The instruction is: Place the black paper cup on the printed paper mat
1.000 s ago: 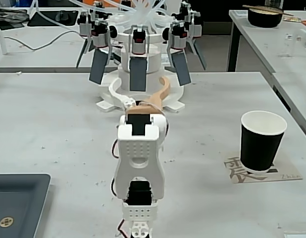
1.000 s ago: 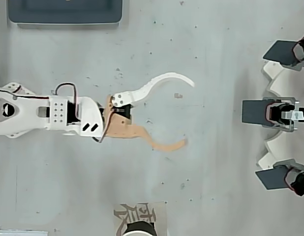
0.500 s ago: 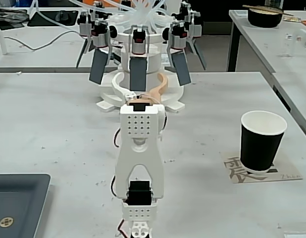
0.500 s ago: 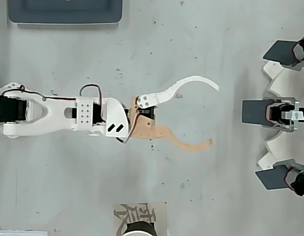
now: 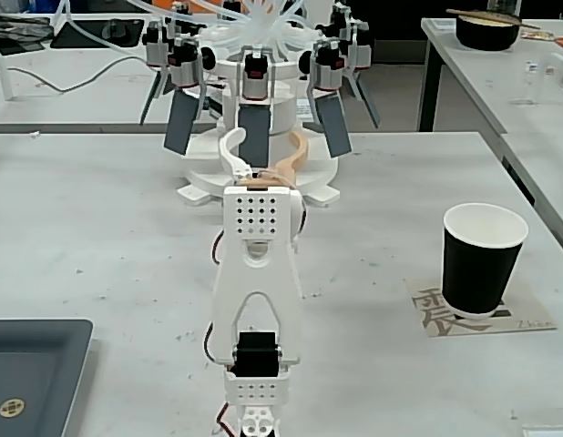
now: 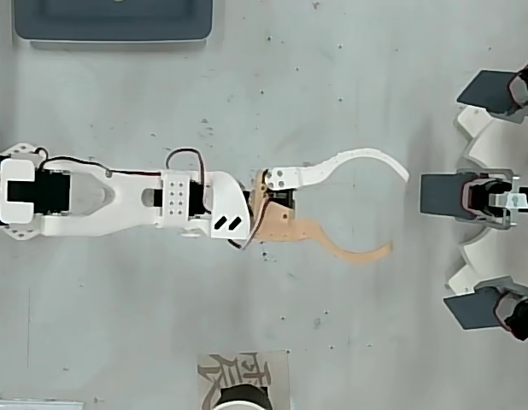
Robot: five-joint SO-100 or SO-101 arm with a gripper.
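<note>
The black paper cup (image 5: 482, 259) stands upright on the printed paper mat (image 5: 445, 319) at the right of the fixed view. In the overhead view the cup's white rim (image 6: 243, 398) and part of its black side show at the bottom edge, on the printed paper mat (image 6: 221, 371). My gripper (image 6: 397, 211) is open and empty over the middle of the table, well away from the cup. Its white finger (image 6: 358, 162) and tan finger (image 6: 345, 246) are spread wide apart. In the fixed view the gripper (image 5: 268, 146) points away from the camera.
A dark grey tray (image 5: 31, 378) lies at the front left in the fixed view and shows as the tray (image 6: 110, 21) at the top of the overhead view. A white round rig with dark paddles (image 5: 259, 109) stands beyond the gripper. A dark bowl (image 5: 486, 32) sits on another table.
</note>
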